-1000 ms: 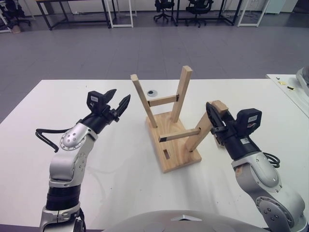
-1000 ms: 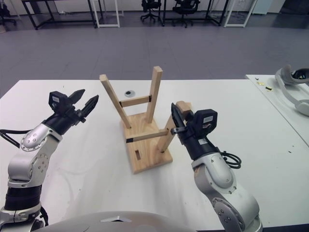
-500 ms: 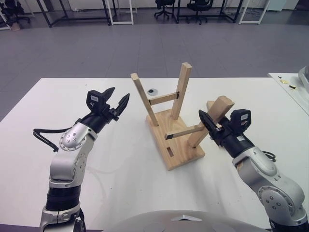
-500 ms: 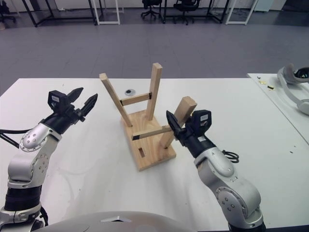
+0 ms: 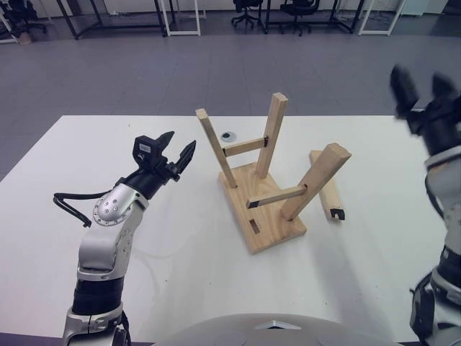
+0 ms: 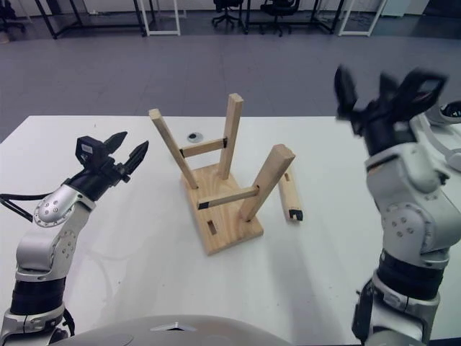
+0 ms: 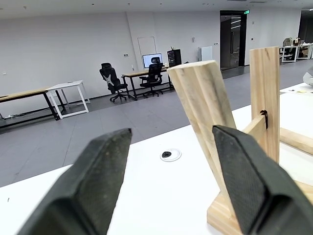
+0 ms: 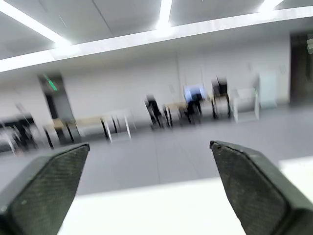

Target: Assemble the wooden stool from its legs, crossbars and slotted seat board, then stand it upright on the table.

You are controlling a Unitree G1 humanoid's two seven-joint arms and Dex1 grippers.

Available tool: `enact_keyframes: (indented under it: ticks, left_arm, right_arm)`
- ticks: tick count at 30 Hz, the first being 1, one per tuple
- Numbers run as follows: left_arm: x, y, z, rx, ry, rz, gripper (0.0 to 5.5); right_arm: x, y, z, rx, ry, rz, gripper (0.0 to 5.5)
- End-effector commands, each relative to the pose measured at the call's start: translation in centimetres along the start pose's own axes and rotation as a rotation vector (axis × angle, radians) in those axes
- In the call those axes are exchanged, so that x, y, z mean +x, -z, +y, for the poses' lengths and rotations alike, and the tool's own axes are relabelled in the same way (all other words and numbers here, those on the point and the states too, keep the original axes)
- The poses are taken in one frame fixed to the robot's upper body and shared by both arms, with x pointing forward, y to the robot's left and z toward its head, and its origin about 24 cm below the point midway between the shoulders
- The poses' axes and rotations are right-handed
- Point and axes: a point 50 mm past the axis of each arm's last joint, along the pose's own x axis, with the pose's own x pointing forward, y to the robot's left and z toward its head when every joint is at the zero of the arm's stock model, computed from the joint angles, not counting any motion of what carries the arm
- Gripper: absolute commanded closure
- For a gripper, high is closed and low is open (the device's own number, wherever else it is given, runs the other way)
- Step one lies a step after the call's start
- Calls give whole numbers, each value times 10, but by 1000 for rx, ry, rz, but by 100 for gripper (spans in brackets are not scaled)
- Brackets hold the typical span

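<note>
The stool lies upside down on the white table (image 5: 180, 274), with its seat board (image 5: 268, 227) flat. Three legs stick up: a left leg (image 5: 215, 148), a back leg (image 5: 270, 137) and a tilted right leg (image 5: 315, 182). One crossbar joins the left and back legs; another is fixed only to the right leg. One loose leg (image 5: 328, 194) lies on the table just right of the stool. My left gripper (image 5: 176, 148) hovers open to the left of the stool, pointing at the left leg (image 7: 205, 112). My right gripper (image 6: 382, 83) is raised high at the right, open and empty, its fingers (image 8: 249, 186) facing the room.
A small round grommet (image 5: 228, 136) sits in the table behind the stool. A white headset-like object (image 6: 439, 122) lies at the far right edge. A black cable (image 5: 65, 205) loops beside my left arm. Bare table lies in front of the stool.
My right gripper left the stool's right leg and swung up high to the right. The loose leg beside the stool now shows in full. The left arm has hardly moved.
</note>
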Motion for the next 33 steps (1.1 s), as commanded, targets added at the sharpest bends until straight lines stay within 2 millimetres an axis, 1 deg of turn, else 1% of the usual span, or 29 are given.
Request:
enact_keyframes:
  ticks: [1, 3, 5, 7, 9, 10, 12, 14, 15, 18, 22, 23, 24, 26, 27, 28, 29, 31, 32, 33]
  left_arm:
    - [4, 1, -1, 6, 4, 13, 247]
    - [4, 1, -1, 4, 8, 20, 247]
    - [4, 2, -3, 1, 13, 29, 247]
    - [6, 4, -6, -4, 26, 40, 247]
    - [7, 4, -8, -7, 35, 46, 247]
    - [7, 4, -8, -8, 37, 47, 247]
    - [7, 5, -9, -9, 40, 51, 247]
    - [8, 5, -9, -12, 42, 54, 247]
    - [8, 5, -10, -13, 44, 55, 247]
    - [8, 6, -11, -15, 46, 59, 247]
    - [8, 6, -11, -16, 46, 59, 247]
    - [8, 5, -10, -16, 44, 58, 247]
    - [8, 5, -10, -16, 42, 56, 247]
    - [10, 3, -9, -16, 41, 46, 247]
    - [14, -6, -7, -47, 23, 4, 247]
    - [18, -20, -2, -84, 5, -58, 247]
    - [24, -39, 0, -115, 20, -136, 247]
    - [38, -76, -2, -174, 97, -272, 247]
    - [47, -95, -5, -244, 143, -339, 247]
    - [56, -110, -7, -331, 176, -391, 247]
  right_arm:
    - [-16, 84, 4, 21, -14, 365, 89]
    - [-26, 114, 0, 41, 26, 479, 89]
    - [-32, 137, -5, 14, 54, 560, 89]
    - [-39, 156, -7, -53, 61, 634, 89]
    - [-44, 168, -2, -85, 25, 679, 89]
    - [-45, 171, 1, -92, 3, 688, 89]
    - [-45, 173, 5, -108, -12, 680, 127]
    - [-41, 170, 3, -131, 16, 648, 173]
    - [-40, 170, 2, -136, 26, 641, 186]
    - [-41, 173, -1, -139, 49, 660, 248]
    - [-43, 176, -1, -162, 43, 681, 315]
    - [-41, 175, 0, -171, 33, 671, 335]
    - [-39, 173, 1, -183, 25, 652, 343]
    - [-29, 162, 3, -210, 18, 558, 343]
    - [-15, 141, 1, -238, 46, 425, 343]
    - [1, 109, -1, -263, 68, 256, 343]
    - [12, 68, -2, -301, 66, 68, 343]
    - [21, 2, 0, -368, 27, -195, 343]
    - [24, -26, 11, -401, -50, -293, 343]
    - [25, -44, 24, -425, -136, -355, 343]
